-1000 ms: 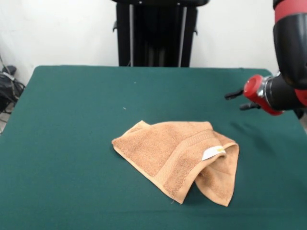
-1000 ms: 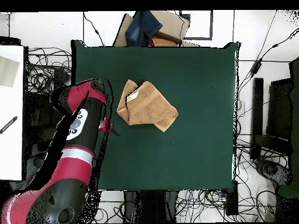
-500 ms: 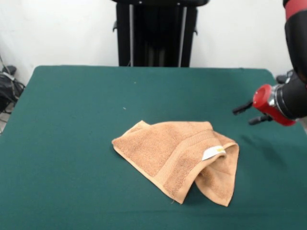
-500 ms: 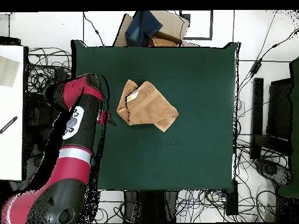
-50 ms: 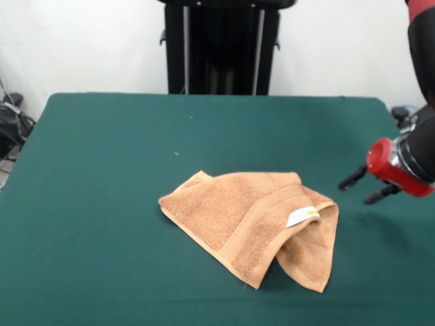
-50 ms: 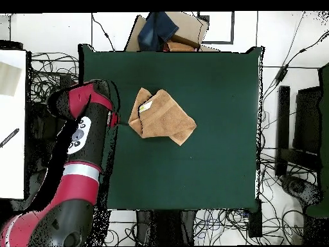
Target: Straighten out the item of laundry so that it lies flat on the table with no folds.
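A tan terry-cloth towel (image 5: 255, 227) lies crumpled near the middle of the dark green tabletop (image 5: 109, 163), one side doubled over so that a woven border band and a small white tag (image 5: 302, 216) face up. A second flap bulges beside the tag, and the cloth beneath these folds is hidden. In the front view the robot's gripper (image 5: 368, 188) hangs above the tabletop's right edge, close beside the towel, its two black fingers (image 5: 353, 178) spread with a clear gap and holding nothing. The red and black arm (image 5: 423, 81) behind it is cut off by the frame's right side. From overhead, the towel (image 6: 160, 118) sits nearer the tabletop's left edge, while the arm (image 6: 80, 154) covers the gripper almost entirely; only a red sliver and a dark finger show.
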{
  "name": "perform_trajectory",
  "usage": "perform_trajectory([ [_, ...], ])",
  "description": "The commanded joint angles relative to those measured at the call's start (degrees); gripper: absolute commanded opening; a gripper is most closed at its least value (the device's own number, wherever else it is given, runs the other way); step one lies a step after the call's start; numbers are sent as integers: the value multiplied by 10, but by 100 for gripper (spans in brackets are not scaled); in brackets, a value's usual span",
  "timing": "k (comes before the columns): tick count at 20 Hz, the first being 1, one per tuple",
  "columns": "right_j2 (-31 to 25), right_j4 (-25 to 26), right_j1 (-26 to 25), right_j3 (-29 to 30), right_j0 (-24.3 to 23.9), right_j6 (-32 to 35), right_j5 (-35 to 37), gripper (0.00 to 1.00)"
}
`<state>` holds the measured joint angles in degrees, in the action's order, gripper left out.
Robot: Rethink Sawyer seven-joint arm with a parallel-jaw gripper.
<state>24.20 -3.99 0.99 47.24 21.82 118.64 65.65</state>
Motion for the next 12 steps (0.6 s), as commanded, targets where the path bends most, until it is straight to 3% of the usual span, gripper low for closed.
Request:
perform_trajectory([
  [1, -19, 3, -11, 35, -25, 123, -37, 100],
  [7, -28, 2, -15, 30, -44, 100, -36, 100],
  [12, -42, -2, -7, 62, -46, 96, -38, 100],
])
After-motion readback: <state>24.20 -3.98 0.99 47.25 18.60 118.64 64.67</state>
